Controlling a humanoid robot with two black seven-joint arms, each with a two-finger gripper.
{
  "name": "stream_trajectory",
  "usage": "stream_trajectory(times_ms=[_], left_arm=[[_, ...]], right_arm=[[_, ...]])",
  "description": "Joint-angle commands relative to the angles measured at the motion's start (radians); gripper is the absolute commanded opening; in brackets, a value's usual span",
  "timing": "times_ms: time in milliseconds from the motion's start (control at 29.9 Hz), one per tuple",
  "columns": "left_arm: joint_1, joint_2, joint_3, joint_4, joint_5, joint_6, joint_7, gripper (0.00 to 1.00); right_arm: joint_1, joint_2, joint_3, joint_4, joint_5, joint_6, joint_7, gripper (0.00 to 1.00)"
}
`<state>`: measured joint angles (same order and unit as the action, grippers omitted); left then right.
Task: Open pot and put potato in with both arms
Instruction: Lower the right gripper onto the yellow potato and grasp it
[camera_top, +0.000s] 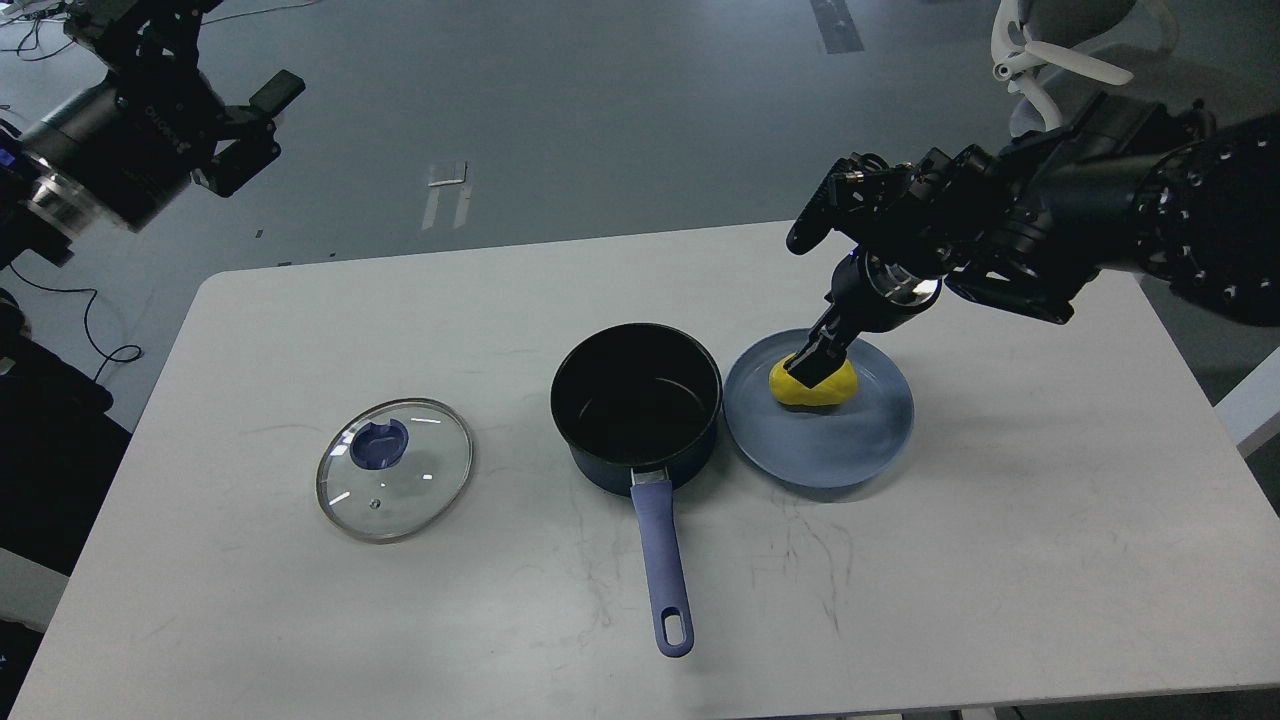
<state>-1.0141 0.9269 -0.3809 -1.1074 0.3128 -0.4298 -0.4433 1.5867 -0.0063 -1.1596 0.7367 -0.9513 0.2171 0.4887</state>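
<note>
The dark navy pot (636, 405) stands open at the table's middle, its blue handle (661, 560) pointing toward me. The yellow potato (832, 392) lies on a round blue-grey plate (860, 455) just right of the pot. My right gripper (808, 362) reaches down from the right, its tip on the potato's top left. It is seen edge-on, so its fingers cannot be told apart. My left gripper (263, 125) is open and empty, high beyond the table's far left corner.
The glass lid (394, 470) with a blue knob lies flat on the white table (1000, 560), left of the pot. A white chair (1050, 50) stands beyond the far right corner. Cables lie on the floor at the far left.
</note>
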Motion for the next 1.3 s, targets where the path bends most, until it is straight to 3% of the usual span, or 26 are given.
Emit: stream_trajectory(times_ms=[0,167,869,969,1070,1103,1136,1270], left_arm=[[0.003,0.001,0.000,0.000,0.002,-0.004,0.000,0.98],[0.005,0.004,0.000,0.000,0.002,-0.020,0.000,0.98],[0.005,0.006,0.004,-0.002,0.002,-0.023,0.000,0.98],[0.005,0.006,0.004,-0.002,0.002,-0.023,0.000,0.98],[0.005,0.006,0.004,-0.002,0.000,-0.023,0.000,0.98],[0.005,0.006,0.005,-0.002,0.002,-0.023,0.000,0.98],[0.005,0.006,0.005,-0.002,0.002,-0.024,0.001,0.98],[0.005,0.006,0.005,-0.002,0.002,-0.024,0.000,0.98]], right_arm=[[-0.036,0.003,-0.005,-0.011,-0.003,-0.012,0.000,1.00],[-0.106,0.006,-0.005,-0.101,-0.032,-0.047,0.000,1.00],[-0.180,0.006,0.023,-0.131,-0.026,-0.101,0.000,1.00],[-0.185,0.006,0.023,-0.126,-0.023,-0.110,0.000,0.95],[-0.188,0.006,0.023,-0.125,-0.023,-0.110,0.000,0.76],[-0.188,0.006,0.023,-0.123,-0.023,-0.110,0.000,0.68],[-0.189,0.006,0.023,-0.120,-0.023,-0.111,0.000,0.51],[-0.191,0.006,0.023,-0.111,-0.020,-0.122,0.000,0.20]])
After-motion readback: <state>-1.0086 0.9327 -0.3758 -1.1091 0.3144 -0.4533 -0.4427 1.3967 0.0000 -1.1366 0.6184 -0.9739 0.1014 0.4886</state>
